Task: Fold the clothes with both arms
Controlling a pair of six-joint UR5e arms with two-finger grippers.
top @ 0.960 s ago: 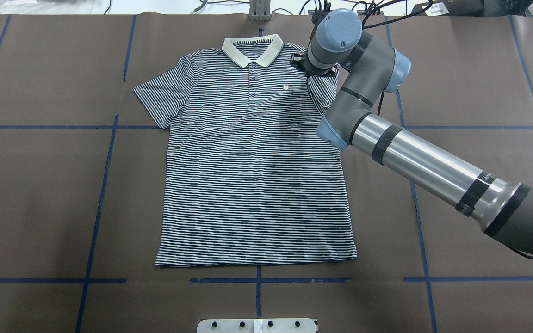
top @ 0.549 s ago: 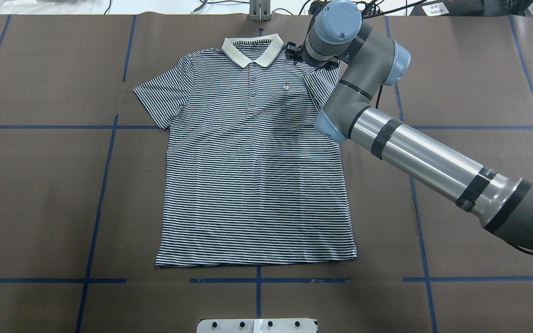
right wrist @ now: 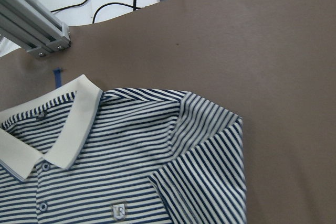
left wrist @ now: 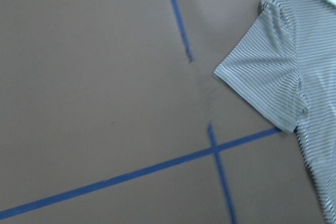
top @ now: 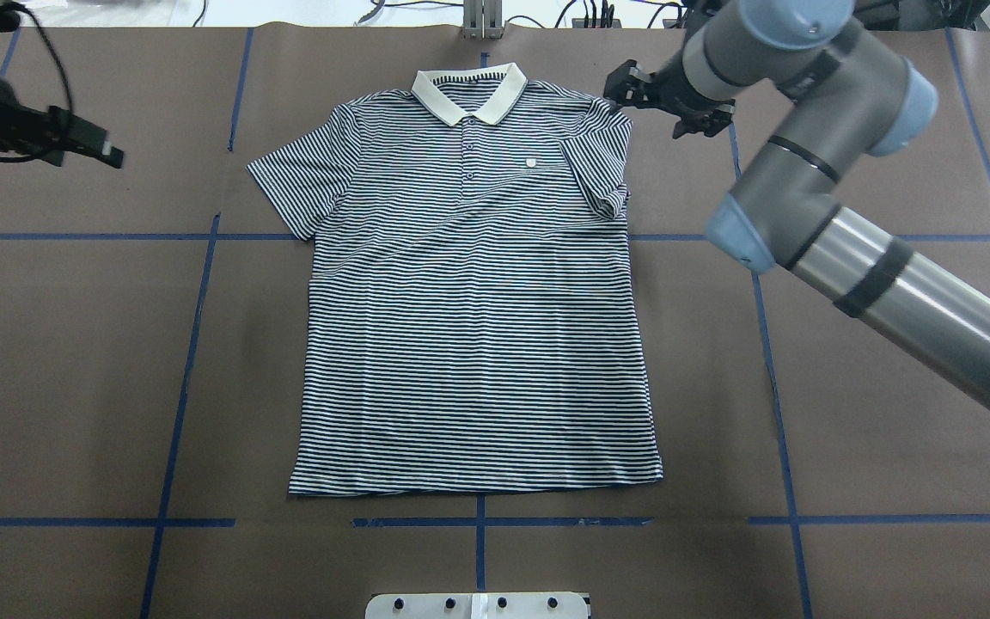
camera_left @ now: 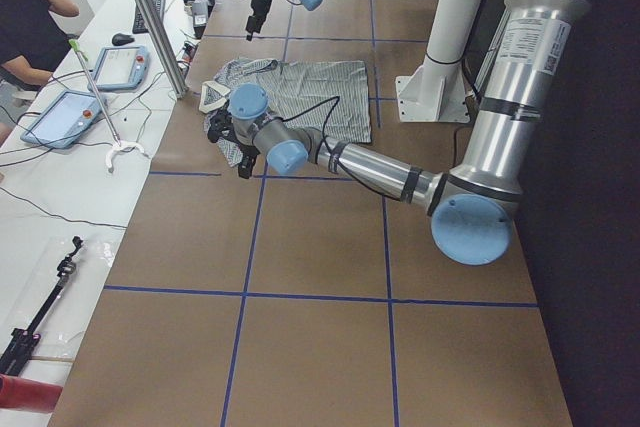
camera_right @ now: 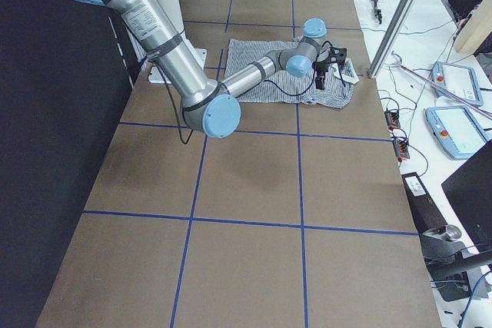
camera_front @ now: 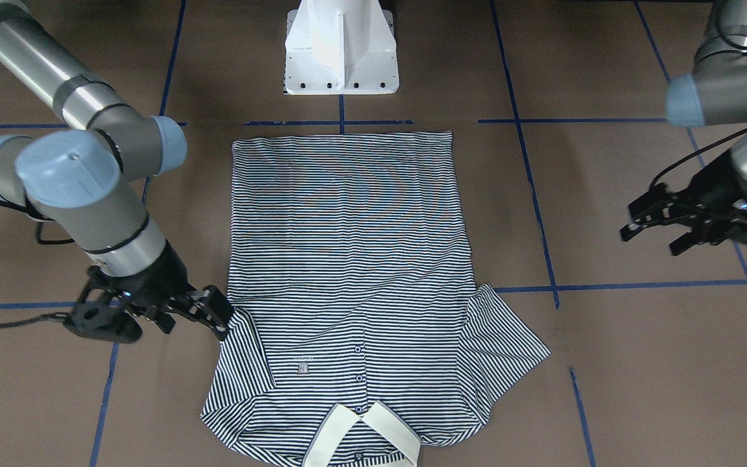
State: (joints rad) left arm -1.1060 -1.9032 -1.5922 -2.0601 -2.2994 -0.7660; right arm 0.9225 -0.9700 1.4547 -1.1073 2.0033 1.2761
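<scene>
The striped polo shirt point(top: 469, 344) lies flat, face up, with its cream collar point(top: 469, 90) towards the far edge. One sleeve point(top: 602, 172) is folded in over the chest, and the right wrist view shows that fold point(right wrist: 210, 171) beside the logo patch. My right gripper point(top: 645, 99) hovers open and empty just off that shoulder, and in the front-facing view it point(camera_front: 220, 318) is right at the shirt's edge. The other sleeve point(left wrist: 268, 77) lies spread out. My left gripper point(camera_front: 649, 233) stands open and empty, well off to that side.
Blue tape lines point(top: 194, 344) cross the brown table cover. The white pedestal base point(camera_front: 341, 52) stands at the hem side. An aluminium post point(top: 482, 17) and cables sit beyond the collar. A person point(camera_left: 25, 17) and tablets point(camera_left: 120, 67) are at a side bench.
My right gripper has moved off the shoulder out to the side, leaving the sleeve folded on the chest. My left gripper has come into the overhead view at the upper left.
</scene>
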